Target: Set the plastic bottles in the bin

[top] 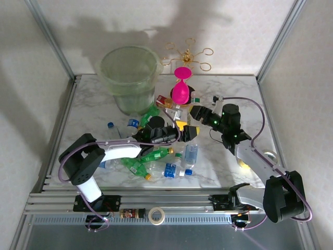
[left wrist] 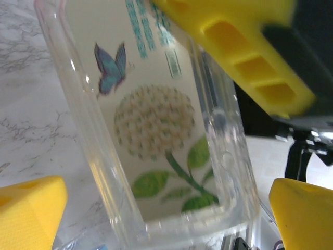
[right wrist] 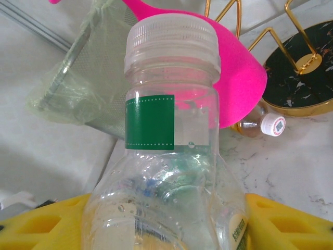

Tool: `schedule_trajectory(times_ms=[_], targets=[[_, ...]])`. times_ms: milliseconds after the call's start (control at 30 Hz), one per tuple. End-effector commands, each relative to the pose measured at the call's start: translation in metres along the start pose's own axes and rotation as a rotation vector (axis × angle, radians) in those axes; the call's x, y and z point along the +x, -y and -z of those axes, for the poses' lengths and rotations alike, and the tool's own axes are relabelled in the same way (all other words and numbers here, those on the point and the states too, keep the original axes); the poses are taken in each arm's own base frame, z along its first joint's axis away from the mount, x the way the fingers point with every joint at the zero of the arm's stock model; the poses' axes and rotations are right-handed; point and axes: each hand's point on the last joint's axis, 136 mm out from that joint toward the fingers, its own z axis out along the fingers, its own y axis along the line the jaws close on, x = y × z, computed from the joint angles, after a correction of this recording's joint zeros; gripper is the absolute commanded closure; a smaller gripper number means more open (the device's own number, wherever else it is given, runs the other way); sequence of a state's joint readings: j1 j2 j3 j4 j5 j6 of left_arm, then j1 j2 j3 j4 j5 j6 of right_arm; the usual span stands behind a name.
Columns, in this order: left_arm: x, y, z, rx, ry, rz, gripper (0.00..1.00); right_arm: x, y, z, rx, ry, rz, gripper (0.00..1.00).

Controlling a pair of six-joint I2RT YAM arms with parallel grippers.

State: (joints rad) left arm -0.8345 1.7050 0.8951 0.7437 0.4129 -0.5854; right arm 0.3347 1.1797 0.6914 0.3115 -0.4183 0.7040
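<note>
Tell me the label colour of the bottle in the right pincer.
Green label on the bottle, clearest in the right wrist view.

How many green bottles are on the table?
3. One green bottle by the base of the bin, a second beside the left forearm, a third just in front of it. Others may be hidden.

Your right gripper (right wrist: 166,229) has its yellow fingers (right wrist: 36,224) pressed against both sides of an upright clear bottle (right wrist: 166,177) with a pale ribbed cap (right wrist: 173,36) and a green label band (right wrist: 150,122). Behind it you see the pink hourglass object (right wrist: 242,78), the bin (right wrist: 78,83) at left, the gold wire stand (right wrist: 307,57) at right, and a small white-capped bottle (right wrist: 263,125) lying on the marble table (right wrist: 291,177).
</note>
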Motion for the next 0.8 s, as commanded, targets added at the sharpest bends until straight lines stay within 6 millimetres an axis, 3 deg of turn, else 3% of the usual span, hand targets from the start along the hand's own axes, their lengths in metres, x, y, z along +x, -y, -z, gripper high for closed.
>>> schedule_trajectory(times_ms=[0,133,300,467,567,767], targets=[[-0.014,0.013,-0.011,0.054,0.037,0.000,0.02,-0.002,-0.016,0.007,-0.060,0.022,0.014,0.57],[-0.016,0.009,-0.017,0.058,0.052,0.025,0.07,0.000,-0.019,0.009,-0.066,0.024,0.017,0.57],[-0.018,0.010,-0.021,0.077,0.060,0.046,0.19,0.002,-0.019,0.009,-0.073,0.020,0.018,0.57],[-0.018,0.011,-0.020,0.083,0.059,0.054,0.43,0.002,-0.019,0.008,-0.075,0.020,0.023,0.54],[-0.018,0.012,-0.017,0.083,0.060,0.054,0.53,0.000,-0.019,0.008,-0.074,0.029,0.023,0.48],[-0.018,0.009,-0.005,0.048,0.071,0.050,0.57,-0.012,-0.020,0.007,-0.039,0.056,0.043,0.25]])
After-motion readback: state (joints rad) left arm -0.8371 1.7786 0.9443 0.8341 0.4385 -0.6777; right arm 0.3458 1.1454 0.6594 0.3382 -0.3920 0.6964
